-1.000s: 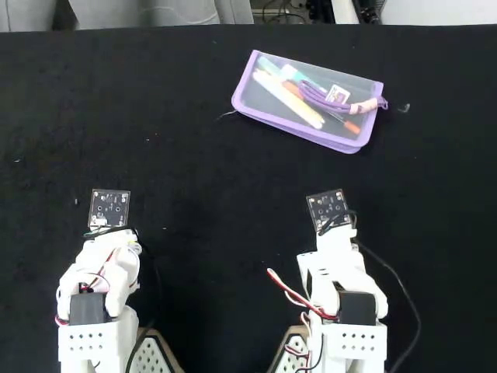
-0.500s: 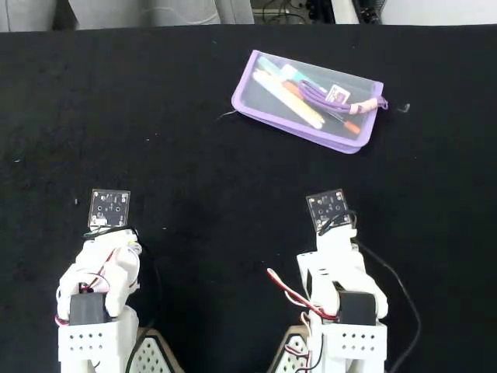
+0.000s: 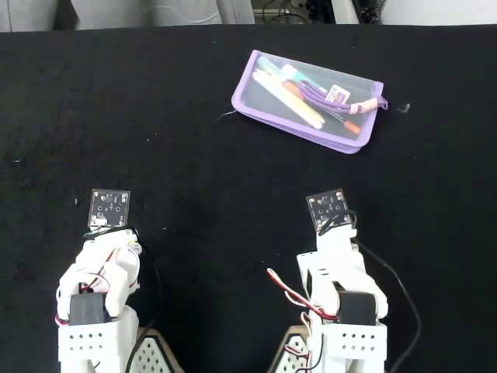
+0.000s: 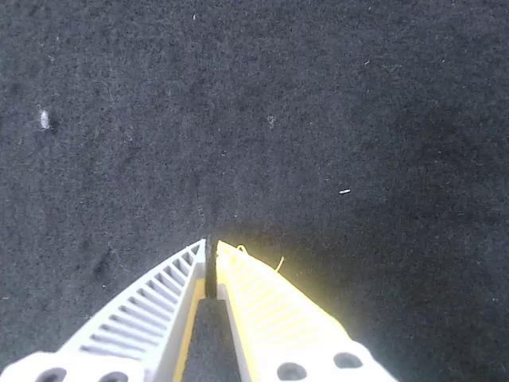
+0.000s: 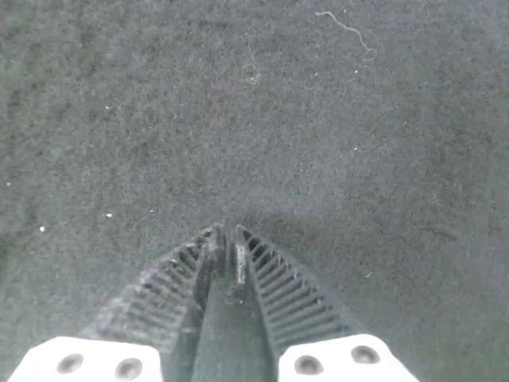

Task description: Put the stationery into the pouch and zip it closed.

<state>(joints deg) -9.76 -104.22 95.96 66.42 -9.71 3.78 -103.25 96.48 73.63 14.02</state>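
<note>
The left gripper (image 4: 210,245) has its white and yellow fingers pressed together on nothing, pointing down at bare black table (image 3: 155,140). The right gripper (image 5: 227,232) is the same, its dark jaws together and empty over the cloth. Both arms sit folded at the near edge, well apart from the pouch (image 3: 342,136): the left arm (image 3: 101,272) far off to one side of it, the right arm (image 3: 338,264) nearer but with open table between. The pouch lies flat at the far side, and the stationery (image 3: 295,97) shows through its clear face, all inside. A pink tab (image 3: 378,102) sits at one end of the pouch, which suggests the zip is drawn shut, though the teeth are too small to check. By my reading the task is at its end; the next move, if any, is only to confirm the zip is fully home.
</note>
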